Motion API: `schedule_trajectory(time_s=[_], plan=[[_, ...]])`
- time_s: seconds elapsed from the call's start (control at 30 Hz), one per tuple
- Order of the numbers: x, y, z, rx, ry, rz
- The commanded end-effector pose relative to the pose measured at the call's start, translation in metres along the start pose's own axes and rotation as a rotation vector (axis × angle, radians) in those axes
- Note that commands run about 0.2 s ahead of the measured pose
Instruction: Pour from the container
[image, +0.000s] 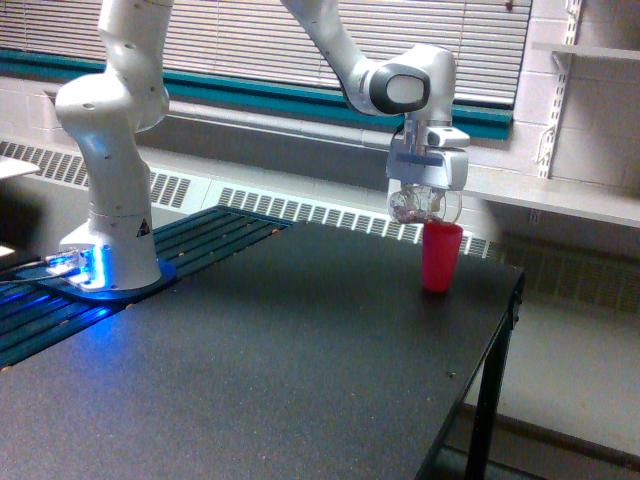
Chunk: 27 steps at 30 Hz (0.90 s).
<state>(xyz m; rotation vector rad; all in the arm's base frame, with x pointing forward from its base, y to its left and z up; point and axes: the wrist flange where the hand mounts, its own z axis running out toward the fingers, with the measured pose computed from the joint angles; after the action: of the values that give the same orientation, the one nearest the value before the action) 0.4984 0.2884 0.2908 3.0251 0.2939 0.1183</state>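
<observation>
Pouring looks under way or about to begin: the gripper (424, 200) hangs above the far right part of the dark surface (280, 360), its jaws clamped on the container (418, 206), a small clear cup with brownish bits showing through its wall. The container sits directly under the wrist, tipped so that its long axis lies closer to level than upright, with what seems to be its mouth turned toward 3 o'clock in the exterior view, though the glare makes the rim hard to trace. Just below it, at about 5 o'clock from the jaws, stands the pink cup (441, 257), upright on the surface near the 2 o'clock corner, its open top almost touching the clear container's lower edge. That is the relation the next move turns on: the mouth must stay over the pink rim as the wrist rolls further, or the bits could land on the surface beside it.
</observation>
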Motion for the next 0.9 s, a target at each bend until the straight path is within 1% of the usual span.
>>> schedule_trajectory(time_s=[0.03, 0.2, 0.47, 0.67, 0.9], plan=[[-0.002, -0.003, 0.003, -0.02, -0.022, -0.043], [-0.001, 0.0, -0.001, -0.028, -0.03, -0.057], [0.003, 0.005, -0.008, -0.051, -0.026, -0.067], [0.002, 0.003, -0.009, -0.066, -0.04, -0.085], [0.0, 0.001, -0.008, -0.073, -0.058, -0.101]])
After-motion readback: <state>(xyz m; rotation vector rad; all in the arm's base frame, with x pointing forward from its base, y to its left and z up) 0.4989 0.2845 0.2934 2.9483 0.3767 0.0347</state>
